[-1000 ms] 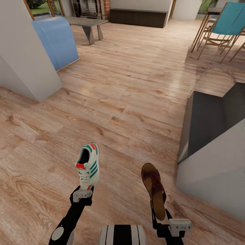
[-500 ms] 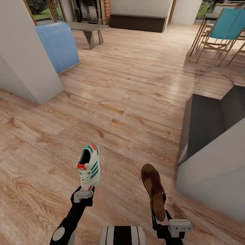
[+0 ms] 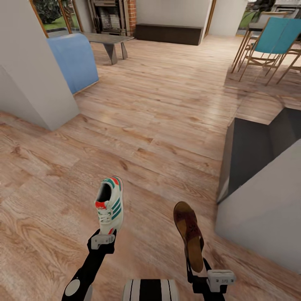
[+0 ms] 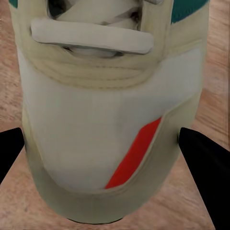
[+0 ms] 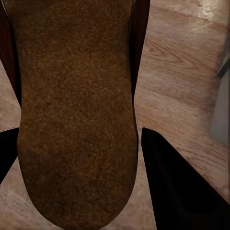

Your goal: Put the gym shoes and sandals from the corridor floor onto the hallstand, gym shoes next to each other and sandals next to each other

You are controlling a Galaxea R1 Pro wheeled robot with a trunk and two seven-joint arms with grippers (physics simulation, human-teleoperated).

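Your left gripper (image 3: 103, 241) is closed on the toe of a gym shoe (image 3: 109, 203), which stands out ahead of its fingers (image 4: 206, 165), heel farthest away, above the corridor floor (image 3: 159, 125). Your right gripper (image 3: 195, 267) is clamped on one end of a sandal (image 3: 189, 233), which also extends forward from it, clear of the floor.

Both arms extended forward, low and near parallel. Left gripper (image 3: 106, 231) clamped on a gym shoe (image 3: 109, 203); right gripper (image 3: 195, 261) clamped on a sandal (image 3: 189, 232), both raised off the floor.
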